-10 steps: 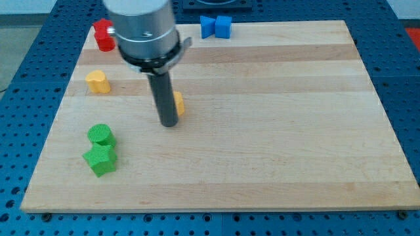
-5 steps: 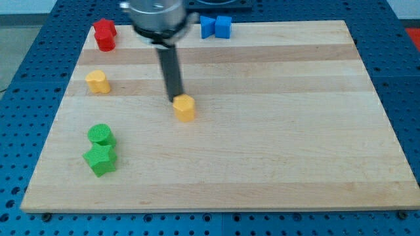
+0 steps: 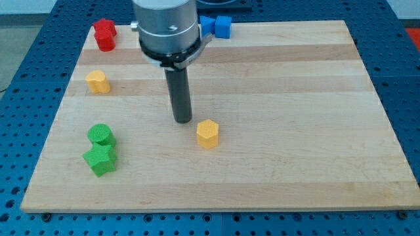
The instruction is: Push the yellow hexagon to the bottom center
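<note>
The yellow hexagon (image 3: 207, 134) lies on the wooden board (image 3: 295, 98), a little left of the middle and below the board's mid-height. My tip (image 3: 182, 120) stands just up and to the left of it, a small gap apart. The dark rod rises from the tip to the grey arm body at the view's top.
A yellow heart-like block (image 3: 98, 82) lies at the left. A red block (image 3: 104, 34) sits at the top left. Two blue blocks (image 3: 217, 26) sit at the top edge. A green cylinder (image 3: 101, 135) and a green star-like block (image 3: 100, 160) lie at the lower left.
The yellow hexagon has moved down and to the right, from beside the rod to lower on the board. My tip has followed it down and right.
</note>
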Controlling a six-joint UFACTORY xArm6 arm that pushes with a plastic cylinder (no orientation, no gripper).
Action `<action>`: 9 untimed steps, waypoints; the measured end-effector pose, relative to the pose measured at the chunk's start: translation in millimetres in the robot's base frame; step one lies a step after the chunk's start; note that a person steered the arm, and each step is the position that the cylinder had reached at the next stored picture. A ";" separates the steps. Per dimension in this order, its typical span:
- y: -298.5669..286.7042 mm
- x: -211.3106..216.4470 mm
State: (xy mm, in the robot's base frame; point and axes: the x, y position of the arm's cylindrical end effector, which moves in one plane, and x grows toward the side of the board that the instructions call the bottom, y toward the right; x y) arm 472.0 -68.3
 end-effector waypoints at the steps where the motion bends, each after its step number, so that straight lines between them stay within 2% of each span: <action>1: 25.6 28.0; 2: 49.0 39.6; 4: 61.6 2.7; 6: 104.6 46.1; 8: 107.5 34.7; 9: 100.6 57.1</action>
